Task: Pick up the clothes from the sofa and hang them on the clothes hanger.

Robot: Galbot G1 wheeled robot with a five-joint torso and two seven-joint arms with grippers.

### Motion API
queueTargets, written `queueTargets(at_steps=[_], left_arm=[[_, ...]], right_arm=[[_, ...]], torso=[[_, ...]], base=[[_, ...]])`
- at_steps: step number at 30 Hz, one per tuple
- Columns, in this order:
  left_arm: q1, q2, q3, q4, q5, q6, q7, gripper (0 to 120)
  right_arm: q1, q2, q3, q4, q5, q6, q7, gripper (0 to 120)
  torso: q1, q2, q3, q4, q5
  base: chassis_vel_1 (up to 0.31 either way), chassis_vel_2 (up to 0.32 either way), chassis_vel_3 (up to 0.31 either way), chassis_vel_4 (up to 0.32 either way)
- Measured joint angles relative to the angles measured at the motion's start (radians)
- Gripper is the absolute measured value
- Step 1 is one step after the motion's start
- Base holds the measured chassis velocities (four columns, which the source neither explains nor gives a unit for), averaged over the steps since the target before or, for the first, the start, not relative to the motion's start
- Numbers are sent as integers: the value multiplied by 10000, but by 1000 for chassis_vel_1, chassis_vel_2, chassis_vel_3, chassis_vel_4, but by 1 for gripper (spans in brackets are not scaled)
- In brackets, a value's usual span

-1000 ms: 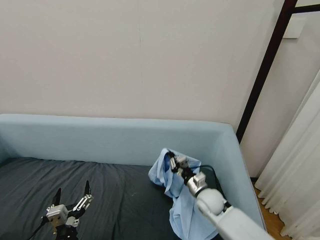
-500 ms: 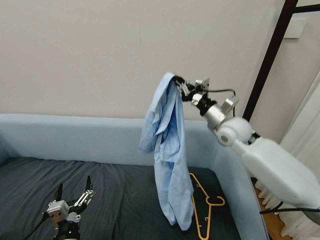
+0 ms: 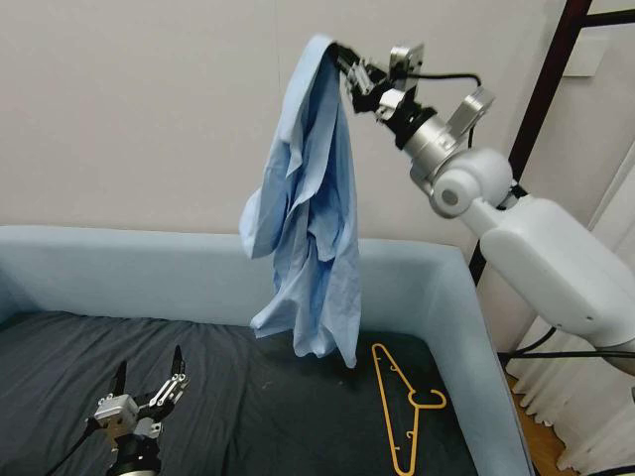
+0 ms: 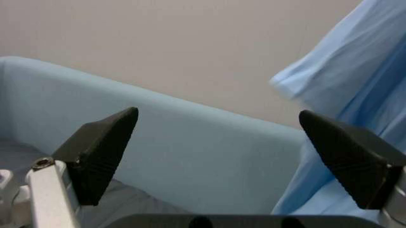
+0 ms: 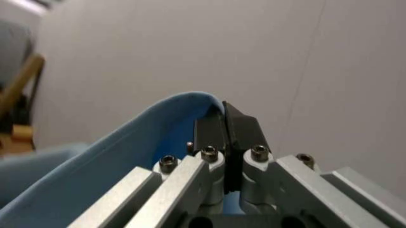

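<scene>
Above one hanger (image 3: 411,406), the right gripper (image 3: 343,56) grips one shirt (image 3: 313,218).

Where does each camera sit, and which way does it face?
Head view: on the head, facing sofa and wall; right gripper holds the blue shirt high, left gripper low, open.
Left wrist view: on the left wrist, looking between its open fingers at the sofa back.
Right wrist view: on the right wrist, along its shut fingers toward the wall.
All three share the shirt.

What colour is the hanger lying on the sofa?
The hanger is yellow-orange, clearest in the head view.
</scene>
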State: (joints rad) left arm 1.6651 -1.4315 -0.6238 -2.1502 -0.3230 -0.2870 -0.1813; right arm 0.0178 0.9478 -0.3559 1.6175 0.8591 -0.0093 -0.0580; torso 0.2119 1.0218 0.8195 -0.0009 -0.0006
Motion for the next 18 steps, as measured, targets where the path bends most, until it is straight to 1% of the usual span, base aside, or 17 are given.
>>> queueTargets(at_steps=[1,3,4,6,8,9,12,13,16,17,18], left_arm=[[21,44,32,71,17,-138,186,100],[27,173,102,280,29,-505,673,100],[27,173,102,280,29,-505,673,100],[-104,395,237,752,15,-1162,1416,100],[-337,615,326,1280,113,-1692,2129,100],[-337,615,326,1280,113,-1692,2129,100],[-820,958,432,1777,221,-2178,3119,100],[-820,958,432,1777,221,-2178,3119,100],[-1336,1253,589,2211,451,-2356,3819,100],[-1545,1313,644,2464,666,-2447,3992,100],[-1545,1313,644,2464,666,-2447,3992,100]], right_arm=[[-596,-101,-152,145,-433,-362,190,0],[-1521,-221,-478,364,-1136,-804,487,0],[-1521,-221,-478,364,-1136,-804,487,0],[-2467,-180,-739,549,-1677,-1101,861,0],[-3033,18,-861,653,-1820,-1235,1142,0],[-3033,18,-861,653,-1820,-1235,1142,0],[-3267,327,-1097,667,-1858,-1249,1347,0],[-3267,327,-1097,667,-1858,-1249,1347,0],[-3273,559,-1281,680,-1827,-1249,1591,0],[-3253,656,-1328,666,-1818,-1249,1639,0],[-3253,656,-1328,666,-1818,-1249,1639,0]], torso=[[0,0,2,-6,8],[0,-1,3,-8,9],[0,-1,3,-8,9],[-1,0,1,-8,2],[-1,-1,1,-3,0],[-1,-1,1,-3,0],[-1,0,0,1,-2],[-1,0,0,1,-2],[-1,0,0,-3,-2],[-1,0,0,-5,-2],[-1,0,0,-5,-2]], base=[[0,0,0,0],[0,0,0,0],[0,0,0,0],[0,0,0,0],[0,0,0,0],[0,0,0,0],[0,0,0,0],[0,0,0,0],[0,0,0,0],[0,0,0,0],[0,0,0,0]])
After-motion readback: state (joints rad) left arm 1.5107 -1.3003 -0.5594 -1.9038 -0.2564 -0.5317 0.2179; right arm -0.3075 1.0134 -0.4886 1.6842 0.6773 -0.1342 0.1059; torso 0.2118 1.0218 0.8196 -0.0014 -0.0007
